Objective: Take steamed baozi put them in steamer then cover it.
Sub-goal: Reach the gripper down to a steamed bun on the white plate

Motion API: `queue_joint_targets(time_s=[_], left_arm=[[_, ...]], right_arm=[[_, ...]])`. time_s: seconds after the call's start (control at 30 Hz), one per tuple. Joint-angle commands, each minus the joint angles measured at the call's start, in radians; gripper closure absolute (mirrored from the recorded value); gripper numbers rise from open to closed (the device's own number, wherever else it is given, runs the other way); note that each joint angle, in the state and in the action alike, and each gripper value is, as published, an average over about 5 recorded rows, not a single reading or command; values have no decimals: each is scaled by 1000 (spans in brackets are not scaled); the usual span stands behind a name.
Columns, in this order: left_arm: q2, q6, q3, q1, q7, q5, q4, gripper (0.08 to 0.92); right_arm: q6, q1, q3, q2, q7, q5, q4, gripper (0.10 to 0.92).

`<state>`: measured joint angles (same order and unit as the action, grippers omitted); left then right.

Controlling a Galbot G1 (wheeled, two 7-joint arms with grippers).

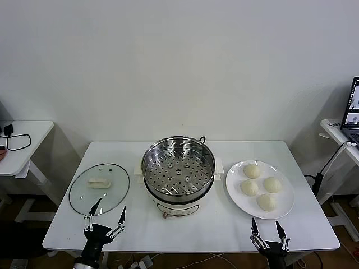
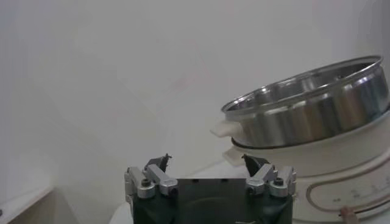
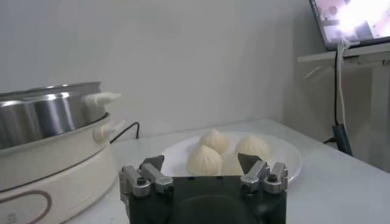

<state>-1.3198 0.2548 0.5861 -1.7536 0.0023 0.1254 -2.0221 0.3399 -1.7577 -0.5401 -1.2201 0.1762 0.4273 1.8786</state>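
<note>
Several cream-white steamed baozi point(image 1: 261, 186) point(image 3: 205, 160) lie on a white plate point(image 1: 285, 208) point(image 3: 287, 156) at the table's right. In the middle stands the steamer point(image 1: 178, 170) point(image 2: 317, 115) point(image 3: 46, 140), a steel pot with a perforated tray on a white base, uncovered. The cover point(image 1: 99, 188), a clear glass lid with a white handle, lies flat at the left. My left gripper point(image 1: 107, 215) point(image 2: 209, 161) hovers open at the front edge, just in front of the lid. My right gripper point(image 1: 266, 227) point(image 3: 201, 162) is open at the front edge, just in front of the plate. Both hold nothing.
A side table point(image 1: 22, 140) with a cable stands at the far left. Another side table with a laptop point(image 1: 352, 109) point(image 3: 350, 21) stands at the far right. The white worktable point(image 1: 185, 232) has bare surface along its front, between the two grippers.
</note>
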Motion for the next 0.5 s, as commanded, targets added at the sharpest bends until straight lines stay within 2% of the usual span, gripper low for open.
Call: queue_joint_targets(time_s=[0.03, 0.23, 0.37, 0.5], left_arm=[[-1, 5, -1, -5, -4, -2, -19, 177], [-3, 3, -8, -2, -13, -3, -40, 177], [-4, 3, -13, -1, -16, -3, -53, 177], [-6, 0, -15, 3, -18, -3, -58, 177]], right_arm=[[-75, 112, -15, 52, 42, 40, 9, 203], [-260, 405, -7, 176, 142, 153, -34, 203], [-325, 687, 95, 273, 207, 257, -190, 203], [-352, 936, 230, 334, 208, 345, -358, 203]])
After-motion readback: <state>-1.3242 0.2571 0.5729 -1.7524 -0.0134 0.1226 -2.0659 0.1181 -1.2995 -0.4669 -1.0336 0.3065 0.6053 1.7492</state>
